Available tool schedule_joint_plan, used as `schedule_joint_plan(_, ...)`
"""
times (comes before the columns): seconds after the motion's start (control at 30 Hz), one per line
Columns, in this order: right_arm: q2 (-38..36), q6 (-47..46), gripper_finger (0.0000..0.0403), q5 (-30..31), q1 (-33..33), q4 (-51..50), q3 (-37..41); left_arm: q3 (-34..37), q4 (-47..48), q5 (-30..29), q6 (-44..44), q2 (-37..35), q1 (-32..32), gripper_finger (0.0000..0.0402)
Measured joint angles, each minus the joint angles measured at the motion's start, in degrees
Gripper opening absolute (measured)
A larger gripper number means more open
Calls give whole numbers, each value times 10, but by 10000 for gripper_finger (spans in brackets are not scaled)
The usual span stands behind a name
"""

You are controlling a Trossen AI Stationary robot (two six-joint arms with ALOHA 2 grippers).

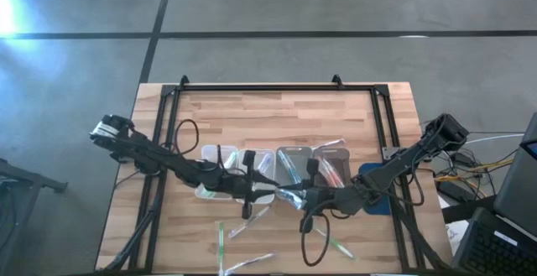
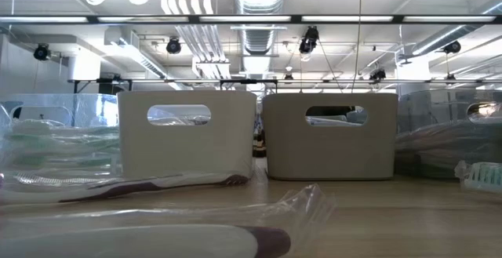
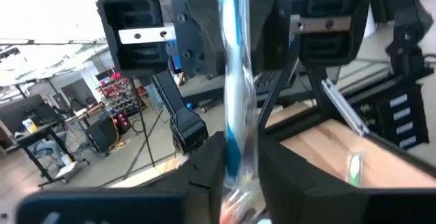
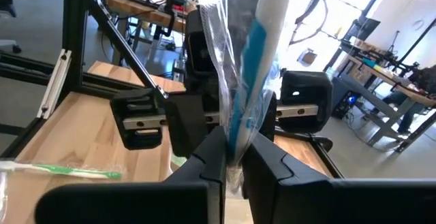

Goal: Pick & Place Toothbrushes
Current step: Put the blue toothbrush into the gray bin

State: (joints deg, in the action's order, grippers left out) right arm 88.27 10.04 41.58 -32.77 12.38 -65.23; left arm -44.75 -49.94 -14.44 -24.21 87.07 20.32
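Between the arms, the right hand (image 4: 233, 157) clamps one blue-accented wrapped toothbrush (image 4: 253, 54) as the left hand lets go of it.

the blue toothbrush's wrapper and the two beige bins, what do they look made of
The blue-accented toothbrush's wrapper looks like thin clear plastic film: glossy, crinkled, see-through. The two beige handled bins look like matte moulded plastic, with smooth opaque walls and cut-out grips, though that is less certain.

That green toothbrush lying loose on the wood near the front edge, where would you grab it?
Probably at the middle of the green toothbrush, coming straight down from above. It lies flat on the table, apart from the trays, long and thin, so fingers closing across its narrow width should hold best.
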Motion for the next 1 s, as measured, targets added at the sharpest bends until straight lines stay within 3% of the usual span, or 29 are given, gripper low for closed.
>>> schedule_joint_plan(0.1,-1,3,28,4,0,0,0,-4,23,-32,7,-1,0,122)
schedule_joint_plan(0.27,-10,2,32,10,2,2,0,-4,76,-165,-1,-21,2,185)
schedule_joint_plan(0.37,-12,2,29,60,2,0,0,-3,146,-227,-8,-53,8,205)
schedule_joint_plan(0.5,-13,-5,30,110,12,-38,-14,-2,268,-254,39,-109,13,213)
schedule_joint_plan(0.63,-13,-104,31,105,41,-189,-59,0,385,-256,124,-167,13,209)
schedule_joint_plan(0.8,-11,-270,32,64,96,-411,-127,11,471,-256,209,-220,13,206)
schedule_joint_plan(1.0,-11,-347,33,-59,154,-506,-170,52,470,-263,216,-265,13,206)
